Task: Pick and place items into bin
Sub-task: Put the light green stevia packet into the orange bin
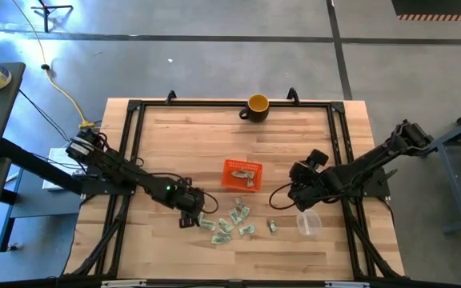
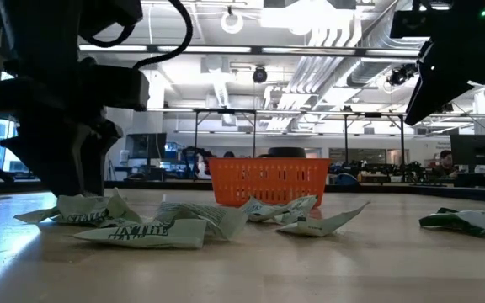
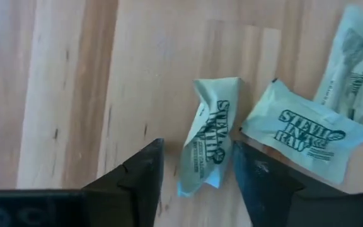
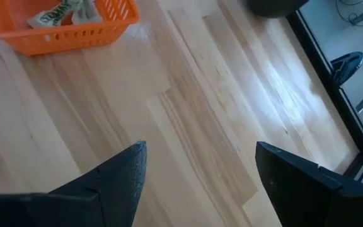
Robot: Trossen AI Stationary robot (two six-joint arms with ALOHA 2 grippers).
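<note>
Several pale green and white packets lie flat on the wooden table, near its front edge. The orange bin stands behind them with at least one packet inside. My left gripper is open and low over the leftmost packet, one finger on each side of it, not touching. A second packet lies just beside it. My right gripper is open above bare table, right of the bin.
A black mug with a yellow inside stands at the table's far edge. A clear plastic cup lies right of the packets, below my right arm. One packet lies apart beside the cup. Bare wood spreads between bin and mug.
</note>
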